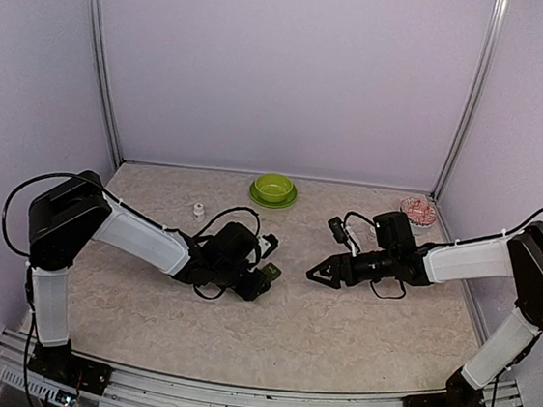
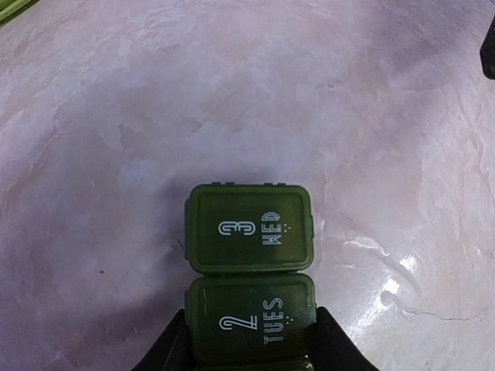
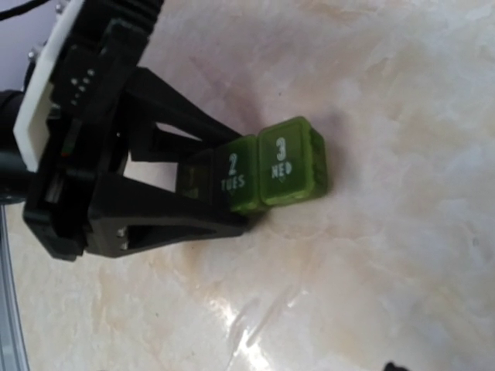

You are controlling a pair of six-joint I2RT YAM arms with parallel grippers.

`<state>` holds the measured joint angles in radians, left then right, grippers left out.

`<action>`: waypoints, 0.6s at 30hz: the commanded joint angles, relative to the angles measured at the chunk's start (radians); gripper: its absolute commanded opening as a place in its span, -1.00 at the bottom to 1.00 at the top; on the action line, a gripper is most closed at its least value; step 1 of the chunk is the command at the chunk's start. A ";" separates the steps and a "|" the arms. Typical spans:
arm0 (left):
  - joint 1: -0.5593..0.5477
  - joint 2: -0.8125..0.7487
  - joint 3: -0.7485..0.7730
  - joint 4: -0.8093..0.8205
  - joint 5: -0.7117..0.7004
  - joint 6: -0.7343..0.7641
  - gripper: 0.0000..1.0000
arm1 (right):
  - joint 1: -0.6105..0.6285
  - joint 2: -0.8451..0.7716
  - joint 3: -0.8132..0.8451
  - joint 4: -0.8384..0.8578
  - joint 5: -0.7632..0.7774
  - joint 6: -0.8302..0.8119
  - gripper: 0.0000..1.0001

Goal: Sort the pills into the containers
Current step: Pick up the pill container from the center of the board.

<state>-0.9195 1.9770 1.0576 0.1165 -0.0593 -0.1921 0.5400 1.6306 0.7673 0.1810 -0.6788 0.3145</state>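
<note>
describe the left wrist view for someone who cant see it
A dark green pill box lies on a marbled pinkish table, lids shut, its 3 WED and 2 TUES compartments showing. Black fingers of the left end effector sit against both sides of the TUES compartment.

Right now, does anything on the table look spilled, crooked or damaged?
Nothing stands out. The pill box lies flat between the fingers of the left gripper, with its Tues and Wed lids shut and unbroken. The lime bowl stands upright at the far edge. I see nothing spilled.
</note>
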 commanded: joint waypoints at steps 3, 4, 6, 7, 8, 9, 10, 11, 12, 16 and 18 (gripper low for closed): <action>-0.012 -0.009 -0.015 0.011 0.075 0.072 -0.27 | -0.009 -0.023 -0.013 0.026 -0.022 -0.057 0.48; -0.013 -0.018 -0.022 0.020 0.092 0.080 -0.27 | -0.009 -0.030 -0.016 0.029 -0.025 -0.068 0.48; -0.014 -0.041 -0.042 0.046 0.134 0.095 -0.27 | -0.009 -0.048 -0.027 0.037 -0.028 -0.096 0.48; -0.015 -0.054 -0.054 0.060 0.154 0.100 -0.27 | -0.008 -0.060 -0.034 0.042 -0.029 -0.110 0.48; -0.015 -0.070 -0.067 0.082 0.177 0.106 -0.27 | -0.008 -0.071 -0.044 0.054 -0.038 -0.129 0.48; -0.015 -0.084 -0.084 0.093 0.199 0.108 -0.27 | -0.004 -0.087 -0.055 0.068 -0.043 -0.147 0.48; -0.015 -0.098 -0.096 0.113 0.227 0.112 -0.27 | 0.000 -0.101 -0.065 0.079 -0.046 -0.168 0.48; -0.015 -0.112 -0.108 0.125 0.257 0.117 -0.27 | 0.007 -0.123 -0.073 0.081 -0.047 -0.191 0.48; -0.015 -0.125 -0.124 0.138 0.295 0.120 -0.27 | 0.016 -0.140 -0.079 0.083 -0.048 -0.215 0.49; -0.015 -0.180 -0.166 0.176 0.439 0.144 -0.27 | 0.049 -0.195 -0.120 0.126 -0.078 -0.278 0.53; -0.015 -0.202 -0.185 0.188 0.486 0.157 -0.27 | 0.063 -0.214 -0.144 0.165 -0.095 -0.299 0.58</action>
<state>-0.9276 1.8393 0.9009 0.2272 0.2684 -0.0780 0.5743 1.4536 0.6590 0.2672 -0.7277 0.0917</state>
